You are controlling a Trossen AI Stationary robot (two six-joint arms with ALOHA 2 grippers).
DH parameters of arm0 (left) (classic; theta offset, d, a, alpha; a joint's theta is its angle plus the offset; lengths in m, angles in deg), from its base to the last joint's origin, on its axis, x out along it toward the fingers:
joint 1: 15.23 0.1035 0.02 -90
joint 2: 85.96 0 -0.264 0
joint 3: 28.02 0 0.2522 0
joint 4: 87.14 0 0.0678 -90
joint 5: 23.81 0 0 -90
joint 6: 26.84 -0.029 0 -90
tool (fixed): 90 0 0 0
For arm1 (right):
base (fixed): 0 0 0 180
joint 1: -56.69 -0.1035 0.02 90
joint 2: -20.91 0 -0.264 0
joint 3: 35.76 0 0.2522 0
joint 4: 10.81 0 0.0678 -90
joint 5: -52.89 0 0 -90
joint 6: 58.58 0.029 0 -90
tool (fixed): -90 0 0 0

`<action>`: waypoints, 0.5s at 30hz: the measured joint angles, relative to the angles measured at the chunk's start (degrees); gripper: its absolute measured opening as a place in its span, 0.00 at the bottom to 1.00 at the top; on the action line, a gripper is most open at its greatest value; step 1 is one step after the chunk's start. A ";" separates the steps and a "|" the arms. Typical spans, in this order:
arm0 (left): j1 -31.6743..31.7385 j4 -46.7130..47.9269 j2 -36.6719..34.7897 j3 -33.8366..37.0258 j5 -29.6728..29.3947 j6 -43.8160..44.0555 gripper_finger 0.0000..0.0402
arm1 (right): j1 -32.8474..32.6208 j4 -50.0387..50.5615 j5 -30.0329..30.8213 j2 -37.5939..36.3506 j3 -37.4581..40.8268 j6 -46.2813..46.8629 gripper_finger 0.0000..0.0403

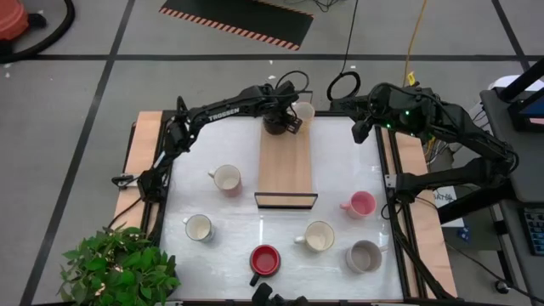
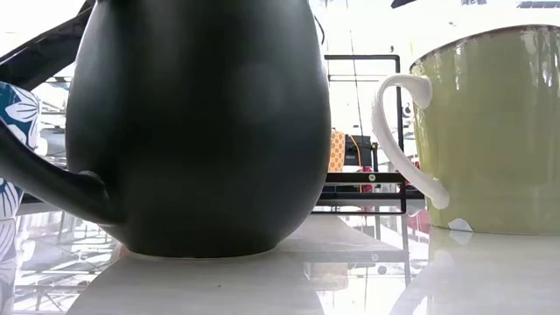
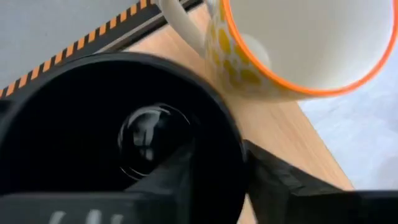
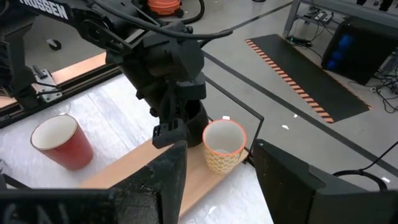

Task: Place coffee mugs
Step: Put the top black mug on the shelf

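Observation:
A black mug (image 1: pixel 279 124) is at the far end of the long light-wood tray (image 1: pixel 285 170), beside a cream mug with a yellow pattern and orange rim (image 4: pixel 222 146) that stands on its base there. My left gripper (image 1: pixel 281 119) reaches down onto the black mug (image 4: pixel 196 122) and is opening. My right gripper (image 4: pixel 217 160) is open and hovers to the right of the tray's far end (image 1: pixel 361 129), touching nothing. In the low view a black mug (image 2: pixel 201 122) and an olive mug with a white handle (image 2: pixel 490 131) stand close up. My left gripper is at the black mug's rim (image 3: pixel 233 155), on the side facing the cream mug. One finger (image 3: pixel 171 183) is inside the mug and one (image 3: pixel 273 180) is outside. The fingers come from above, pointing down. The mug is upright, its base at the tray; whether it rests there I cannot tell.
Six more mugs stand on the white table around the tray: one red outside (image 1: pixel 225 178), a white one (image 1: pixel 198 228), a red-lined one (image 1: pixel 265 259), a cream one (image 1: pixel 320 236), a grey one (image 1: pixel 365 255) and a pink one (image 1: pixel 360 204). A black wire frame (image 1: pixel 286 201) closes the tray's near end. A potted plant (image 1: pixel 119 268) is at the near left corner.

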 joint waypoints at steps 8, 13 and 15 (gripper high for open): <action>-0.14 0.60 -0.33 -0.02 -2.21 1.95 0.58 | 0.00 0.28 0.04 0.11 0.00 0.00 0.44; -0.58 1.86 -2.49 -0.03 -2.08 2.11 0.62 | 0.05 1.13 0.14 0.68 0.00 -0.02 0.44; -0.78 2.18 -3.49 -0.04 -2.10 1.83 0.62 | 0.07 1.33 0.15 1.21 0.00 -0.17 0.44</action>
